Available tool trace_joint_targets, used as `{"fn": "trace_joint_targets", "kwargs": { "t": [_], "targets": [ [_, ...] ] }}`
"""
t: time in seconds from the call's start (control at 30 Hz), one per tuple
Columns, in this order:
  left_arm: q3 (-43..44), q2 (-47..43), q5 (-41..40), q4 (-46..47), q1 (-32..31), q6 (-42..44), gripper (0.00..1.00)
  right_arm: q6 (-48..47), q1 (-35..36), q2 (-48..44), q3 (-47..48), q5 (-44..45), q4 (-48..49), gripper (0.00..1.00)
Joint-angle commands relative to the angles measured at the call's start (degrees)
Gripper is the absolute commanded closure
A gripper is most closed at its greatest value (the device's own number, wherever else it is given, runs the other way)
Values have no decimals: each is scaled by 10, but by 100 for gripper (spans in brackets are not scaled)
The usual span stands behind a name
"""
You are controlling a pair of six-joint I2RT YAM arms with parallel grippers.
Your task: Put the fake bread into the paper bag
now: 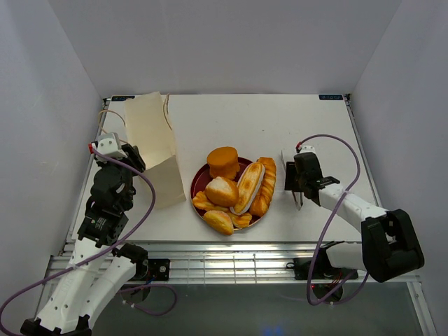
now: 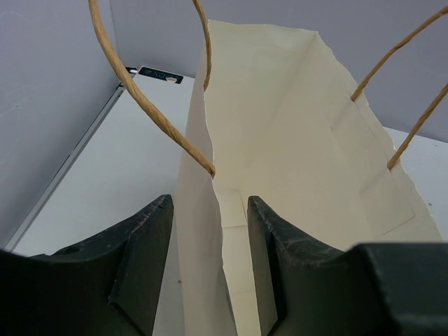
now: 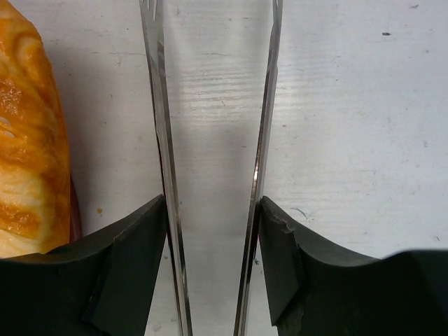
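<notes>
The fake bread is piled on a dark red plate [image 1: 197, 183]: a thick round bun [image 1: 223, 162], a cream-striped loaf [image 1: 250, 186], a braid [image 1: 267, 183], an oval roll [image 1: 221, 190] and smaller pieces in front. The paper bag [image 1: 150, 147] stands upright left of the plate, with its mouth open. My left gripper [image 1: 131, 158] is open, and its fingers straddle the bag's near wall [image 2: 203, 231] without pinching it. My right gripper [image 1: 297, 183] is shut on metal tongs [image 3: 164, 140], just right of the plate. The braid [image 3: 24, 140] shows at the left of the right wrist view.
The bag's tan string handles [image 2: 150, 105] arch over its mouth. Pale walls enclose the white table [image 1: 280, 126] on three sides. The plate's rim [image 3: 74, 210] lies close to the left tong arm.
</notes>
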Motion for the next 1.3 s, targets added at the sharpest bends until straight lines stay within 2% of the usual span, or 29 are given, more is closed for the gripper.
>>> {"fn": "trace_joint_targets", "kwargs": {
  "t": [0.0, 0.27, 0.9, 1.27],
  "targets": [
    [-7, -5, 6, 0, -3, 5, 43, -3, -3, -30, 20, 35, -34, 42],
    [-8, -5, 6, 0, -3, 4, 43, 4, -3, -59, 42, 41, -92, 41],
    [-11, -17, -11, 0, -3, 3, 41, -23, -2, -155, 140, -37, -218, 37],
    [-13, -21, -15, 1, -3, 3, 41, -51, 10, -167, 200, -99, -230, 38]
  ]
}}
